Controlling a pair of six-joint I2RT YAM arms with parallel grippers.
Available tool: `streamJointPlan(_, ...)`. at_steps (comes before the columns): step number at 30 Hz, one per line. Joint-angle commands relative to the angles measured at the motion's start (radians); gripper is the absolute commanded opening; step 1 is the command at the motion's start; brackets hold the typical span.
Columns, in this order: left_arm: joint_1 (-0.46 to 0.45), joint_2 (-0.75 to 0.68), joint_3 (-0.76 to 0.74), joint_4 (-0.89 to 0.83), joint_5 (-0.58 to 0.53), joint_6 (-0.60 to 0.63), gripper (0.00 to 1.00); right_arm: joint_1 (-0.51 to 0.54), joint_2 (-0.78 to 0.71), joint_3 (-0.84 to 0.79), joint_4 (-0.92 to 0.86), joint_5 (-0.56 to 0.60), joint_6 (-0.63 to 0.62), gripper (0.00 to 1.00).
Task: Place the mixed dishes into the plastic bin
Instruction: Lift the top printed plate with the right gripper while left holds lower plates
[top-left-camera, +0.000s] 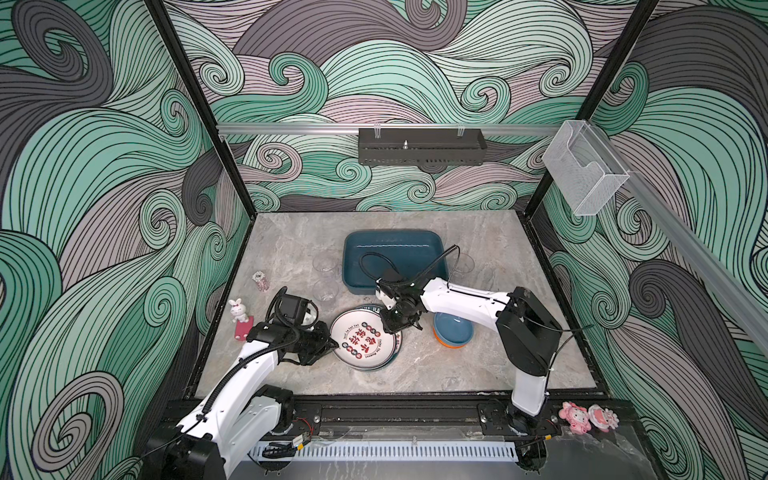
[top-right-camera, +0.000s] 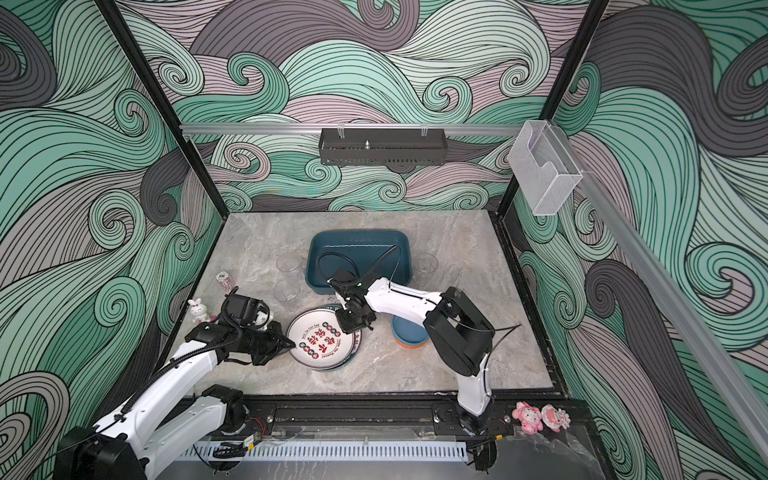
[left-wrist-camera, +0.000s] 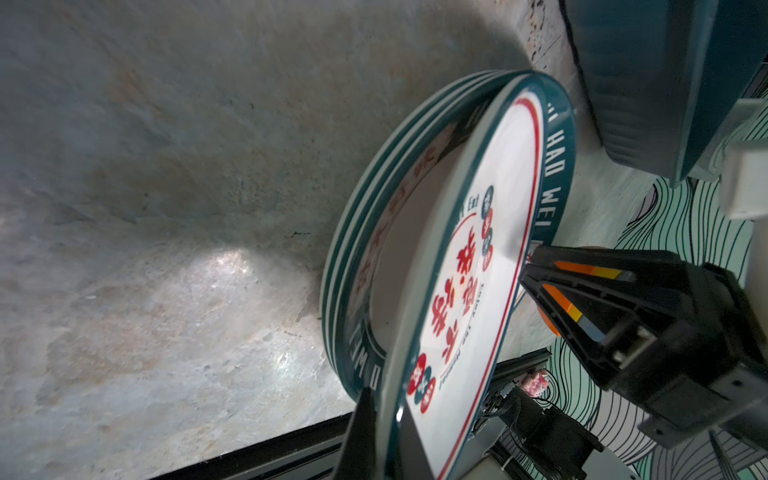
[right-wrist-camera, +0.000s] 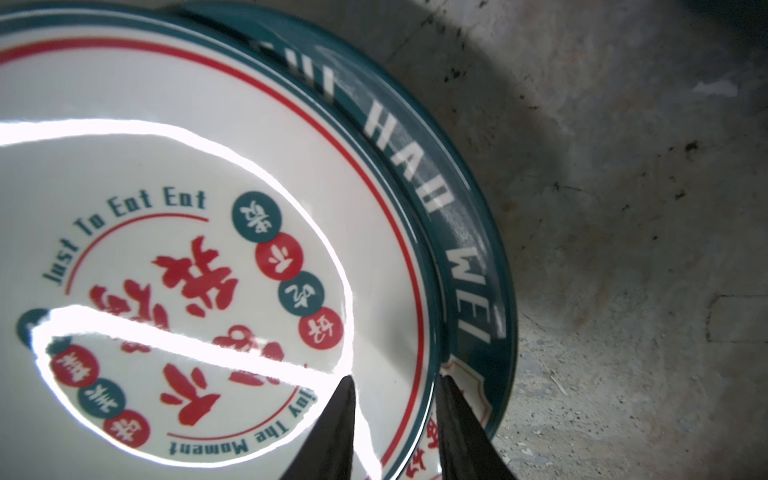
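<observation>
While left claw (top-left-camera: 336, 344) clamps the top plate (top-left-camera: 363, 338) and right claw (right-wrist-camera: 395, 386) gapes astride its rim, it may pivot onto the stack (left-wrist-camera: 345, 232) below.

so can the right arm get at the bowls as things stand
Probably not straight away. The bowls sit close under the right arm's own forearm, and the right gripper points away from them, open astride the rim of the top plate. It would likely have to back off first.

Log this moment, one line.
left gripper: shut on top white dark-rimmed plate | right gripper: open astride its rim | teal plastic bin: empty
</observation>
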Motion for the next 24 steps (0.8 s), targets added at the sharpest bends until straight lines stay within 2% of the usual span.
streamJointPlan(1, -0.006, -0.031, 0.059, -0.021, 0.014, -0.005, 0.0, -0.008, -0.093, 0.018, 0.002, 0.012, 0.007, 0.4)
streamJointPlan(12, -0.005, -0.062, 0.152, 0.012, 0.079, -0.025, 0.0, -0.133, -0.281, -0.045, 0.017, -0.044, 0.049, 0.47)
streamJointPlan(24, -0.007, -0.041, 0.242, 0.181, 0.107, -0.102, 0.0, -0.3, -0.412, -0.193, 0.236, -0.332, 0.189, 0.58)
